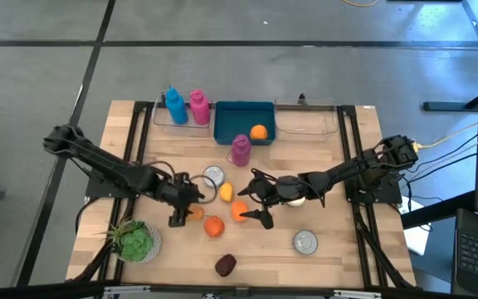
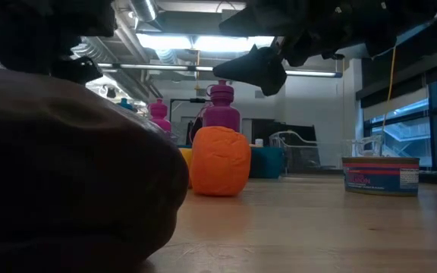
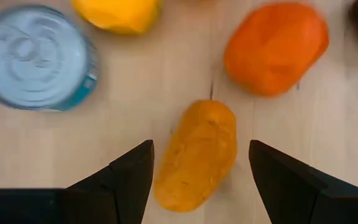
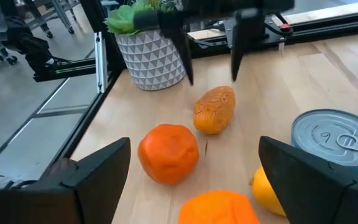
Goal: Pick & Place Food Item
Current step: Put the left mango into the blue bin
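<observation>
Left wrist view shows the step best: the left gripper (image 3: 201, 180) hangs over a long, bumpy orange-brown food item (image 3: 196, 155), maybe a potato, that lies on the desk (image 3: 135, 124). To do this well, the arm should go straight down so one finger lands on each long side of the food, then squeeze softly so it does not roll or pop out. The left fingers (image 3: 126, 180) are part open, with a gap on both sides of the food, and they hold nothing and do not touch it. Going by the high view, a round orange fruit (image 1: 214, 226) sits just beside it at about 4 o'clock, a tin can (image 1: 213, 175) is near at 1 o'clock, and the blue bin (image 1: 243, 112) waits farther off at about 1 o'clock. The arm should not bump these. The right gripper (image 1: 256, 203) hovers near, at about 3 o'clock from the food, above another orange piece (image 1: 241, 211). Its fingers are open wide and hold nothing.
</observation>
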